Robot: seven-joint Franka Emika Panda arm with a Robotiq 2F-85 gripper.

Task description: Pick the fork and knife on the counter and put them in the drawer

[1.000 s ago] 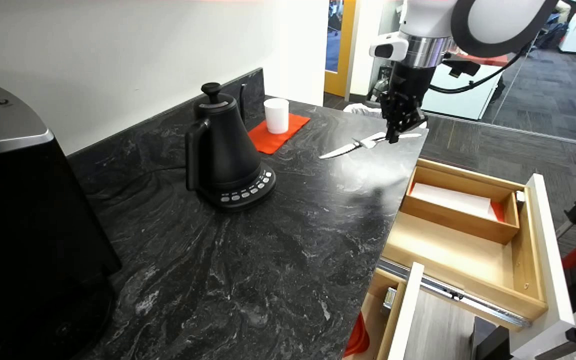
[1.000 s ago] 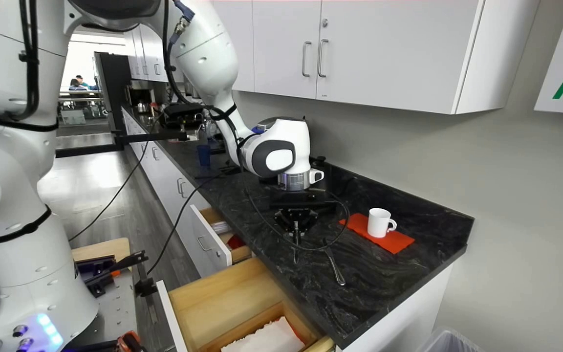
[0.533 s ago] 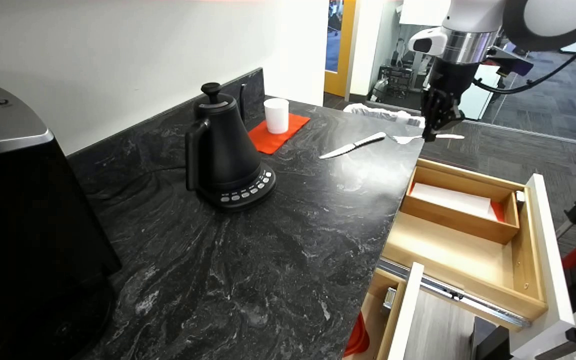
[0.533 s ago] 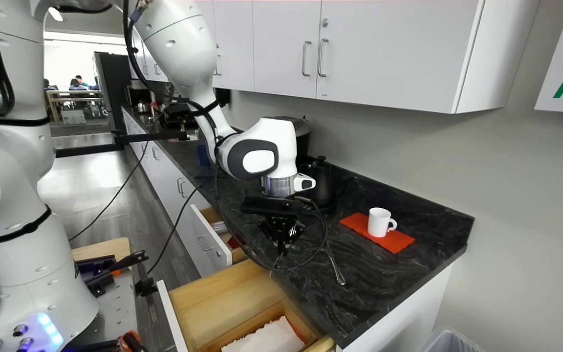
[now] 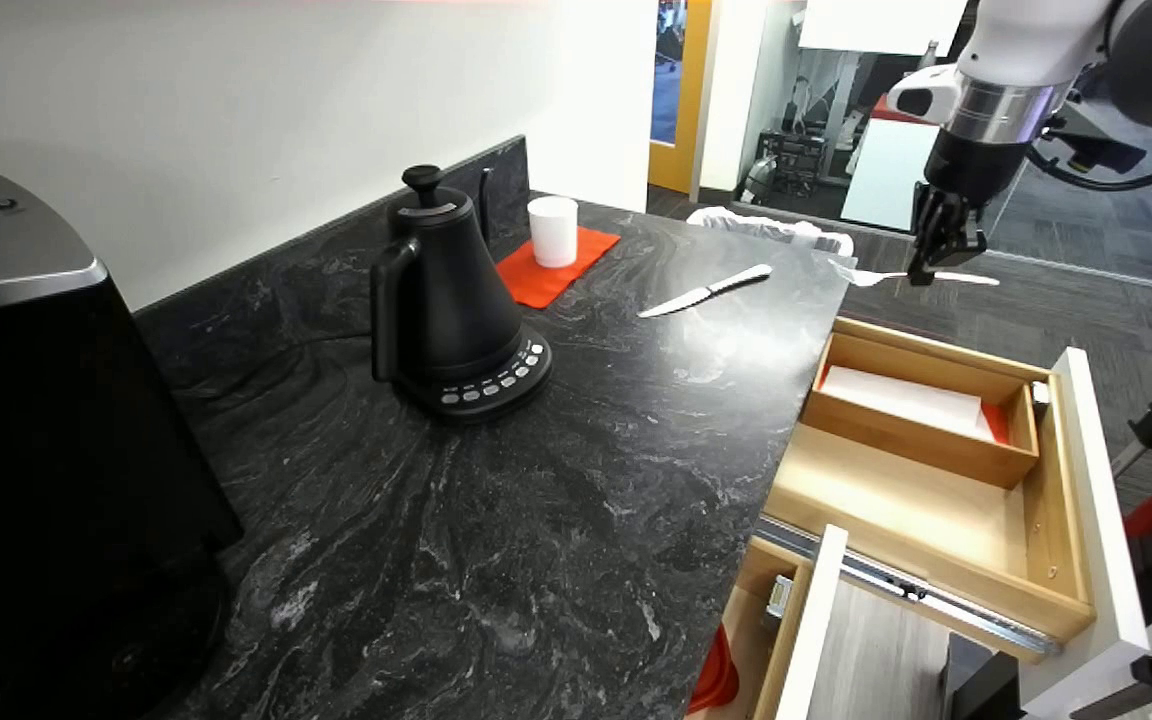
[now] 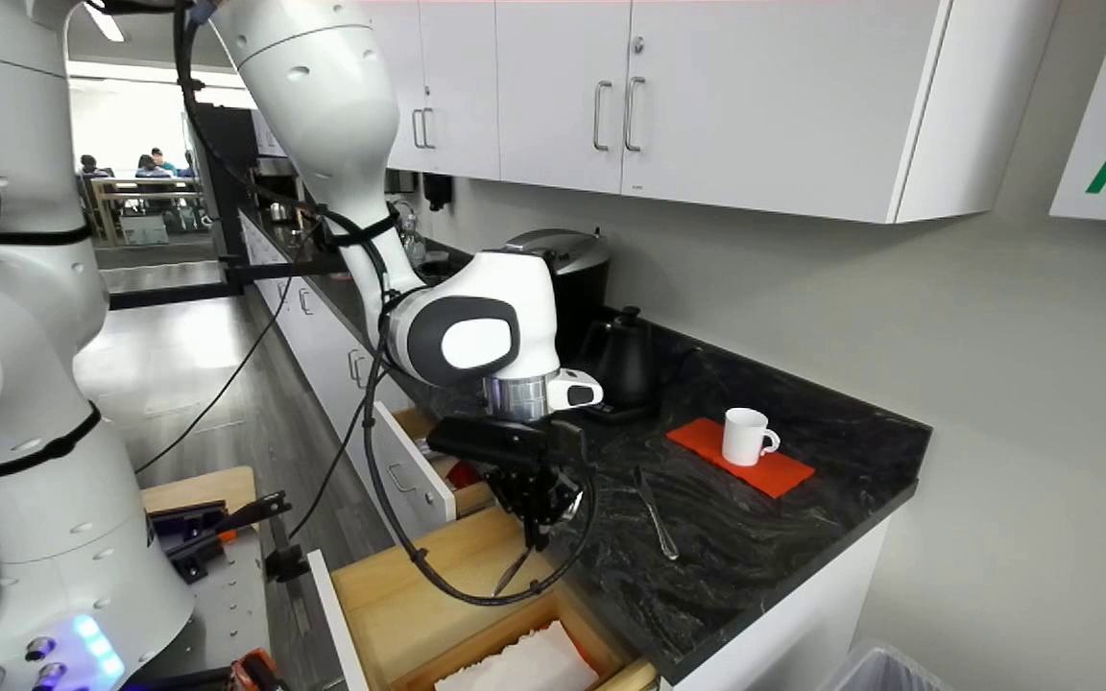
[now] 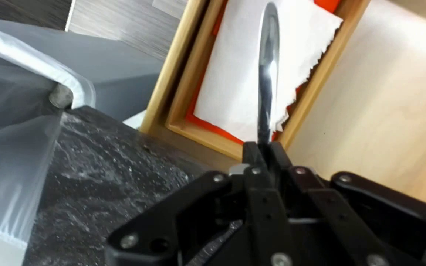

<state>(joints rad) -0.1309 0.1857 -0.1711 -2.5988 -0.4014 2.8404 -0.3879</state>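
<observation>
Fork point(image 7: 268, 74) crosswise in the pincer point(image 7: 264, 148)

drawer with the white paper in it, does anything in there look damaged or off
Yes: in the wrist view, the white paper in the wooden compartment of the drawer has a jagged, torn-looking edge, while its opposite edge runs straight. No spill shows there.
</observation>
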